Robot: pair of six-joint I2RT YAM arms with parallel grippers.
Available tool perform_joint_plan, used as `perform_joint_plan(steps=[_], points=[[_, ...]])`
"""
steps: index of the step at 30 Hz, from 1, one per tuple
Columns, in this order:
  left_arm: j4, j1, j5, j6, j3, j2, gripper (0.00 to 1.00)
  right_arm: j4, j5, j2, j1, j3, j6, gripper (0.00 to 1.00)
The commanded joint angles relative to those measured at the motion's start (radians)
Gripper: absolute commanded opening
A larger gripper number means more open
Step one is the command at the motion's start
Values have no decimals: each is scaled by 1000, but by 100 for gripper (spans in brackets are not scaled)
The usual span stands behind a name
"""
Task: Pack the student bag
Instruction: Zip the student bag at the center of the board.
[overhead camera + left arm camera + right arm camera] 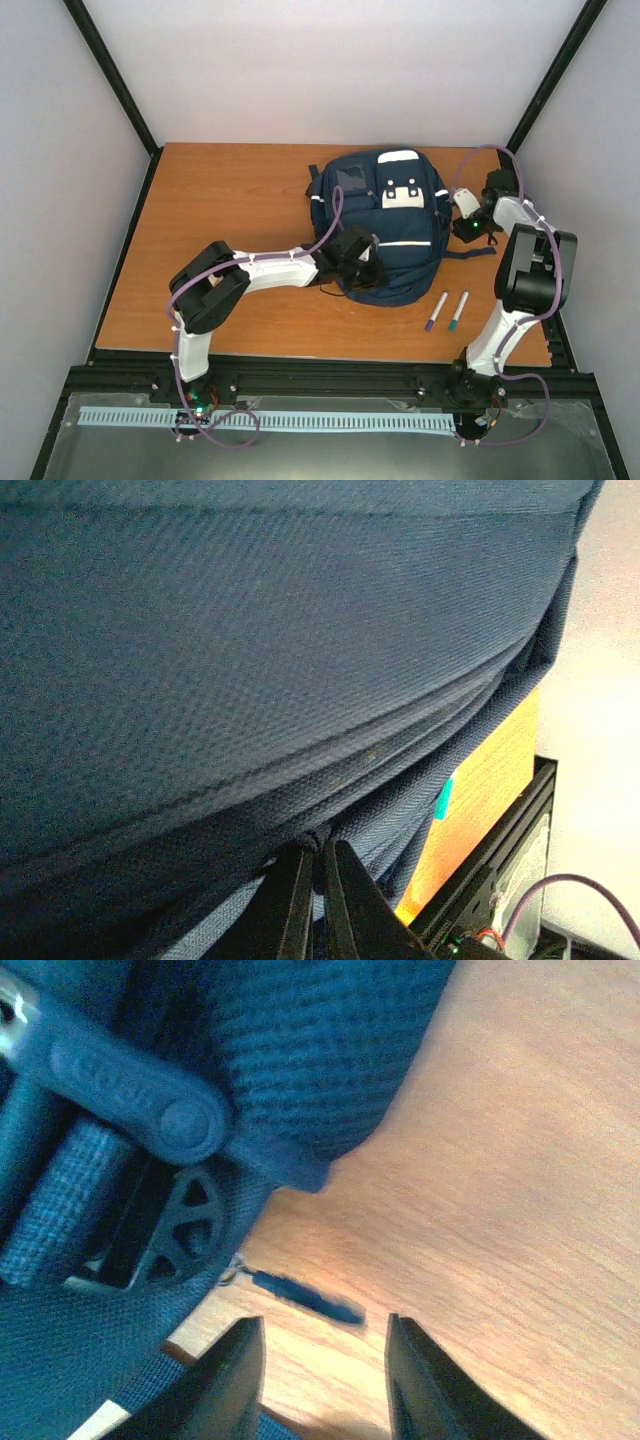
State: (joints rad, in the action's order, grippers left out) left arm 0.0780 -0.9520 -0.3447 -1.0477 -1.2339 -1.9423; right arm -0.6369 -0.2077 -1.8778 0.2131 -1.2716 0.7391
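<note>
The student bag, navy blue with white patches, lies in the middle of the wooden table. My left gripper is at the bag's near left edge. In the left wrist view the bag's fabric fills the frame, and the left gripper is shut on a zipper pull. My right gripper is at the bag's right side. In the right wrist view it stands open over the bare table, with a dark zipper pull lying just beyond the fingertips, untouched. A strap buckle shows to the left.
Two markers lie on the table near the front, right of the bag. A dark strap trails from the bag toward the right arm. Black frame rails border the table.
</note>
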Motion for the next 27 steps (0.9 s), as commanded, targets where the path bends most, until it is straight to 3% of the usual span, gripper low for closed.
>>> perform_joint_plan(steps=[1,3,4,5,11,15,16,20,24,27], points=[[74,16,-29,185,-115,55,4,54,-40,142,33,-11,-20,41],[111,13,-25,269,-158,92,8,31,-77,204,39,18,-22,59],[136,13,-8,317,-176,113,12,12,-104,236,41,27,-22,91],[183,13,17,364,-202,130,18,-11,-130,276,42,35,-18,99],[355,15,126,577,-312,194,60,-66,-240,530,38,70,-87,100],[385,17,251,630,-297,269,86,-51,-297,711,37,113,-133,100],[382,20,304,627,-281,293,98,-53,-317,743,37,118,-141,100],[465,26,694,555,-239,341,100,-108,-502,828,38,135,-102,100],[644,62,804,540,-271,264,100,-37,-630,884,37,224,-219,100],[613,92,873,475,-163,293,100,-46,-658,848,-8,246,-259,100]])
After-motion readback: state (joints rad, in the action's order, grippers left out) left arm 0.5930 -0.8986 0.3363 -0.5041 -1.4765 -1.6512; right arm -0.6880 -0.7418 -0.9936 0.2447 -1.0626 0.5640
